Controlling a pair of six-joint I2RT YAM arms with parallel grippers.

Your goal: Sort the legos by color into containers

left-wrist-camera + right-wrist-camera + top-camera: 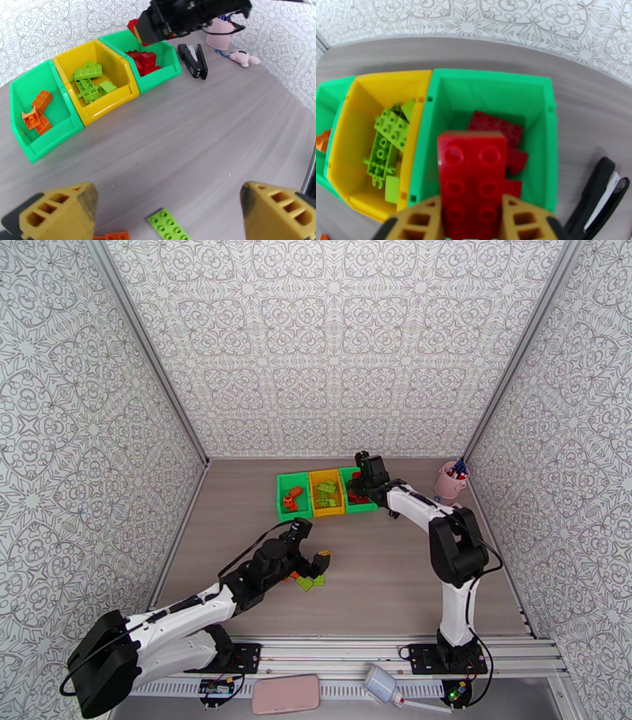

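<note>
The grey wood-grain table [395, 579] carries three joined open plastic bins in a row, and the yellow bin [387, 77] in the middle serves as the marker. It holds lime bricks [389, 130]. The green bin on its left [51, 138] holds orange bricks [37, 114], and the green bin on its right [489, 75] holds red bricks [495, 124]. The right arm reaches over that right-hand neighbour, and the right gripper [472, 215] is clamped on a held red brick [470, 165], a glossy oblong block with its studs facing the wrist camera. This brick hangs directly above the bin to the right of the yellow one, with its long axis running from the fingers toward the back wall. The release therefore looks to need only parted jaws, perhaps after a small descent. The left gripper [168, 197] hovers well to the near side of the yellow bin, its tan, hollow-ribbed fingers [59, 213] spread wide with nothing between them. Just beneath it on the table lies a flat lime plate [169, 225], its length slanting to the near right. A loose orange brick [112, 237] sits close beside the plate, and the left arm is plainly the nearer one for both.
</note>
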